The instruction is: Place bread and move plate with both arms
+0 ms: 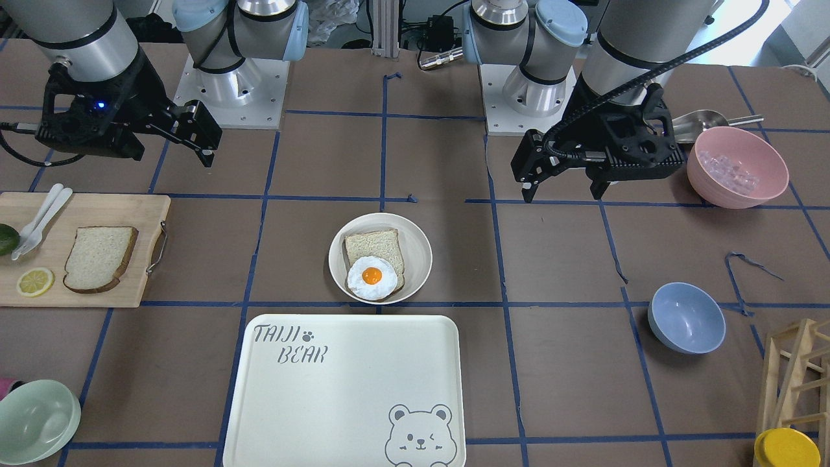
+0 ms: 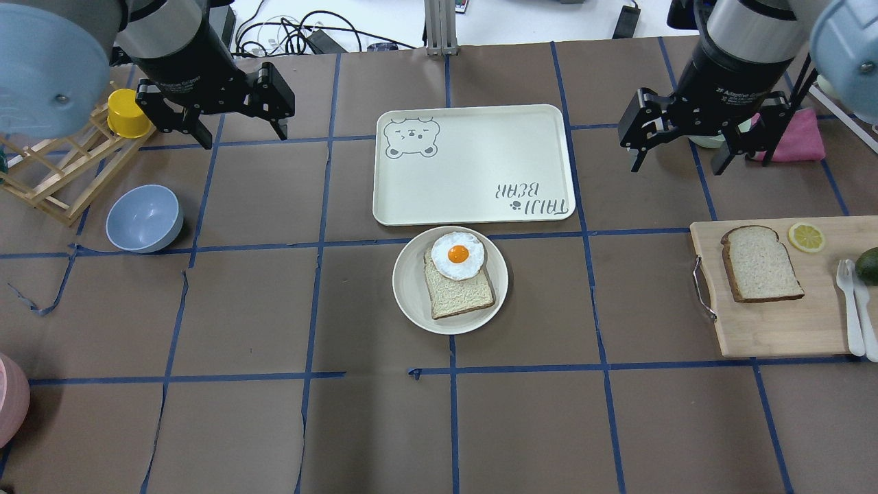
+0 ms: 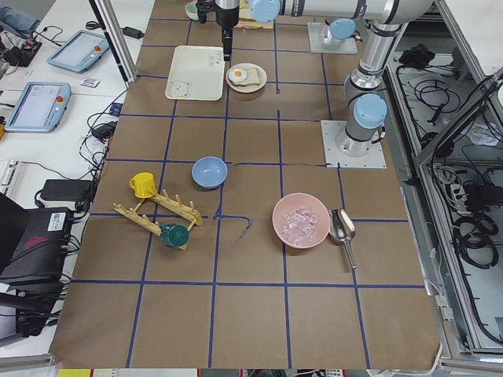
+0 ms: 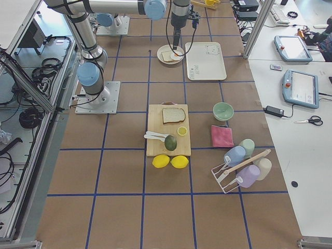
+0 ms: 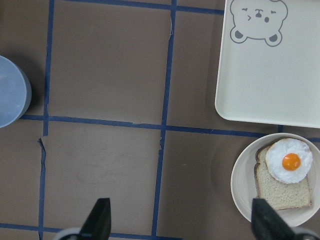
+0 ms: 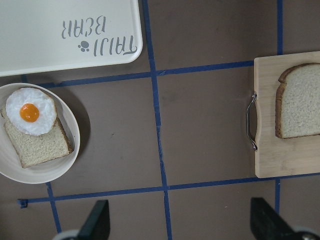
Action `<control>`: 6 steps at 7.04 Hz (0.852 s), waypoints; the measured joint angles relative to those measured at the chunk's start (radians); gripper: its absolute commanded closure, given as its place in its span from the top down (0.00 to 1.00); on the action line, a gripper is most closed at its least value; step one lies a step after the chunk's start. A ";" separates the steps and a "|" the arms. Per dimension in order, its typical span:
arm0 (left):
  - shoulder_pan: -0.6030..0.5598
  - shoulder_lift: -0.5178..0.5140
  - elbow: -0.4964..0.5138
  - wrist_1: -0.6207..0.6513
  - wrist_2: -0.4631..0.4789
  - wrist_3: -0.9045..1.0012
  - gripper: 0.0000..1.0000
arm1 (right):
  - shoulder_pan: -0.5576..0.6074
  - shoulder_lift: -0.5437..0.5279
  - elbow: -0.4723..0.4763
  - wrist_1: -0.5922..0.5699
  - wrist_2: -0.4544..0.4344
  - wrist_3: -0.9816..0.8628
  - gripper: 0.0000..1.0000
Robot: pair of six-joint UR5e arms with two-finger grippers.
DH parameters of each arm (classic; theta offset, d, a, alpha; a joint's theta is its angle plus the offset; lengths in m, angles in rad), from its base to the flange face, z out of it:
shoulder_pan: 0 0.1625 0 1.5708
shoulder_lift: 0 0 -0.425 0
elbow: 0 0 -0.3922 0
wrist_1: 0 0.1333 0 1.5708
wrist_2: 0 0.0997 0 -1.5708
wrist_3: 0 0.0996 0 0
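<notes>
Here, the left gripper and the right gripper are hovering wide open and holding nothing, while the bread is lying flat on the cutting board and the plate is sitting just beside the tray.

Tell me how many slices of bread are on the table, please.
2. One, the bread, lies on the wooden cutting board. A smaller slice lies in the plate, partly under the fried egg. None seems hidden.
</notes>
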 measured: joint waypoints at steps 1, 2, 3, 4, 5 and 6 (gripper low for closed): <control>0.000 -0.001 -0.001 0.005 0.000 0.000 1.00 | 0.000 0.000 0.000 -0.001 0.000 0.000 1.00; -0.001 -0.001 -0.001 0.012 0.000 -0.002 1.00 | 0.000 0.000 0.000 -0.005 0.000 0.000 1.00; -0.001 -0.001 -0.001 0.015 0.000 -0.002 1.00 | 0.000 0.000 0.000 -0.006 0.000 0.000 1.00; -0.001 -0.001 -0.002 0.016 0.000 -0.003 1.00 | 0.000 0.000 0.000 -0.007 0.000 0.000 1.00; -0.001 0.000 -0.003 0.016 0.000 -0.003 1.00 | 0.000 0.001 0.001 -0.008 0.001 0.000 1.00; -0.001 0.003 -0.003 0.016 0.001 -0.002 1.00 | 0.000 0.001 0.000 -0.009 0.000 0.000 1.00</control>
